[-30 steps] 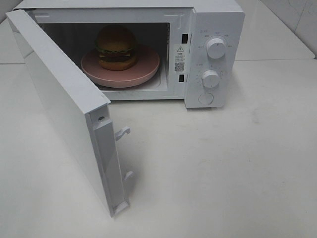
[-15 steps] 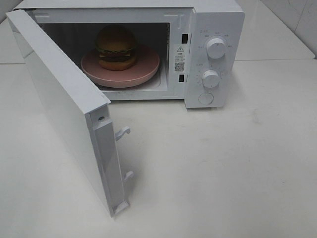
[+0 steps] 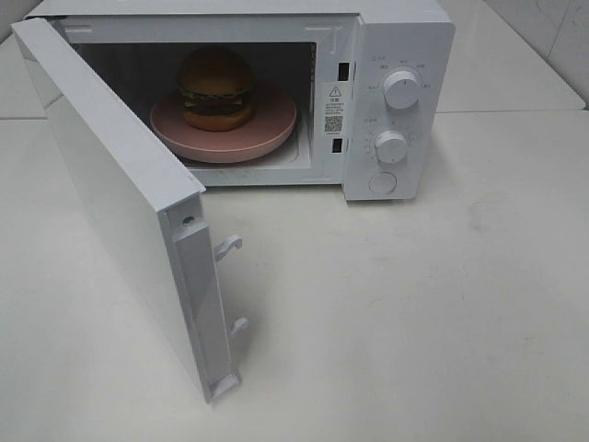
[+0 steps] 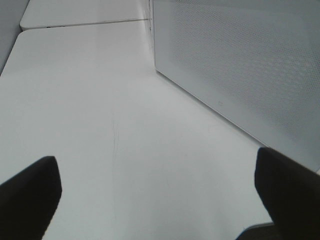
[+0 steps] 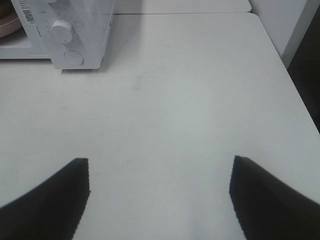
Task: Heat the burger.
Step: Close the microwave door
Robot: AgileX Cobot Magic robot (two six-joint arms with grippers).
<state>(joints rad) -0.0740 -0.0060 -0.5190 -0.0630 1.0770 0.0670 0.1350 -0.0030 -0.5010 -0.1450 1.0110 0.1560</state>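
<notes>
Left gripper (image 4: 159, 200): fingers spread wide, holding and touching nothing, poised over the bare white counter (image 4: 100, 125). Just ahead of it stood the perforated panel of the microwave door (image 4: 240, 60).

Right gripper (image 5: 159, 195): likewise fully spread and empty above the counter. The microwave (image 5: 85, 30) lay well ahead of it, with a dial (image 5: 61, 31) and a round button (image 5: 73, 57) facing it.

In the high view, neither gripper appeared. The door (image 3: 120, 203) was swung fully out, exposing the cavity. Inside sat a round pink plate (image 3: 267, 138), and on it the burger (image 3: 215, 87), upright and well beyond both grippers: a glossy brown domed bun over green lettuce, a red layer and a dark patty.
</notes>
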